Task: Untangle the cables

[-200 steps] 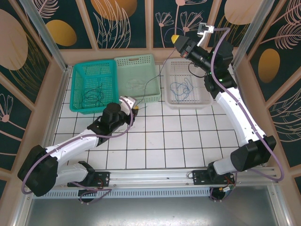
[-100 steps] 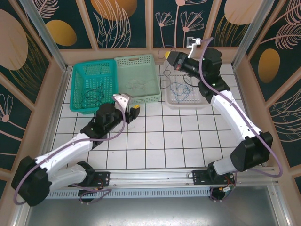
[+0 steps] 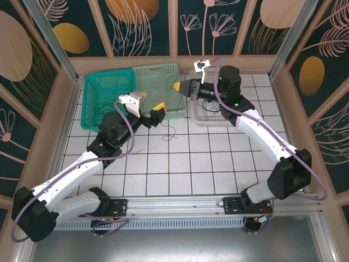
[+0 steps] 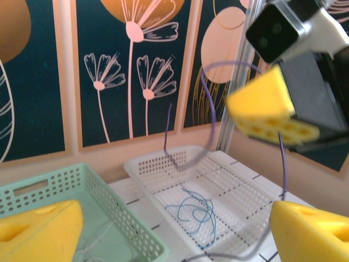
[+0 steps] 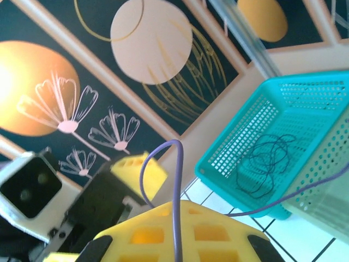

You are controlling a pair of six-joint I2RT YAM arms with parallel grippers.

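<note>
- Jaws of your left gripper (image 3: pixel 150 102) stood spread wide with nothing between them. In its wrist view the two yellow pads (image 4: pixel 38 229) sat at opposite lower corners.
- Your left gripper hovered above the tiled table (image 3: pixel 218 164), over the front part of the pale green basket (image 3: pixel 158 73), and pointed toward your right gripper (image 3: pixel 180 87).
- Your right gripper had its jaws pressed together on the thin purple cable (image 5: pixel 176 218). In its wrist view the strand ran down the middle of the closed yellow fingers (image 5: pixel 212 234) and looped above them.
- That gripper hung over the gap between the pale green basket and the white basket (image 4: pixel 142 169). It faced your left gripper, near it but apart.
- From the pinch, one run of the thin purple cable trailed off toward the baskets.
- In the top view a thin dark curl (image 3: pixel 169 132) lay on the tiles below the two grippers. You could not tell there whether it joined the pinched strand.
- The blue cable (image 4: pixel 191 213) lay loosely coiled on the floor of the white basket.
- The dark cable (image 5: pixel 267 164) lay looped inside the teal basket (image 5: pixel 305 103), the leftmost of the three.
- A faint pale cable (image 4: pixel 103 243) showed in the pale green basket.
</note>
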